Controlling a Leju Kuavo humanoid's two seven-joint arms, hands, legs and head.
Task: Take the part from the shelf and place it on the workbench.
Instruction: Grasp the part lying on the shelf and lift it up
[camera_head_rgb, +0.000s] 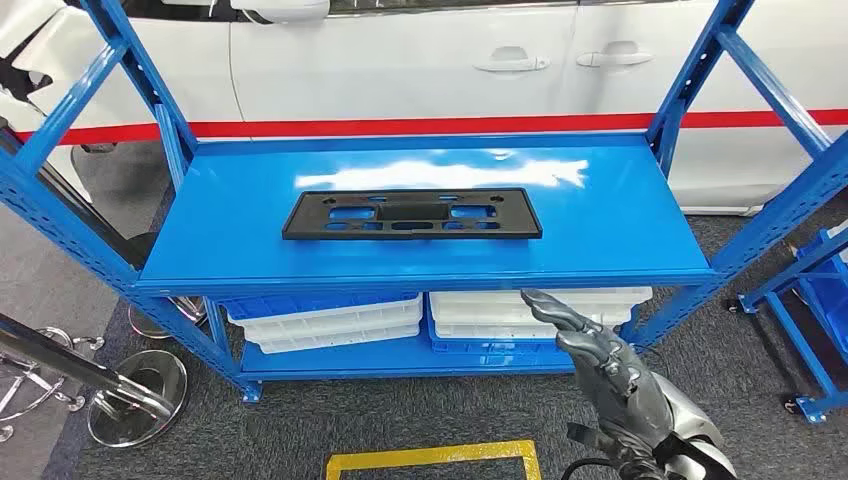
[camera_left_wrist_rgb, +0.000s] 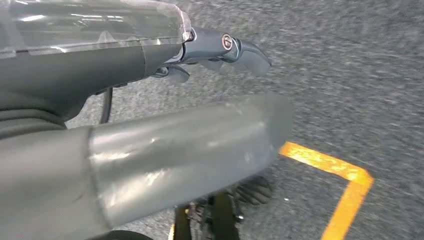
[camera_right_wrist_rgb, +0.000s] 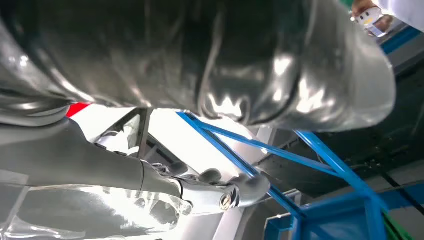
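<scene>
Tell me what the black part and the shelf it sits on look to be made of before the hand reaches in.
Black part: looks like moulded plastic, matte black, with cut-out slots and a thin rim; almost no glare.
Shelf: seems painted sheet metal, glossy blue; it throws bright white reflections, and the uprights are perforated steel-style posts.
Right hand hangs low in front, holding nothing.

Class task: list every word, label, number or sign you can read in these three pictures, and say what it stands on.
None can be read.
Black part on the blue shelf: no lettering shows.
White car: a red stripe, no text.
Floor: yellow tape, no words.
Small object held by a person: too small to read.
</scene>
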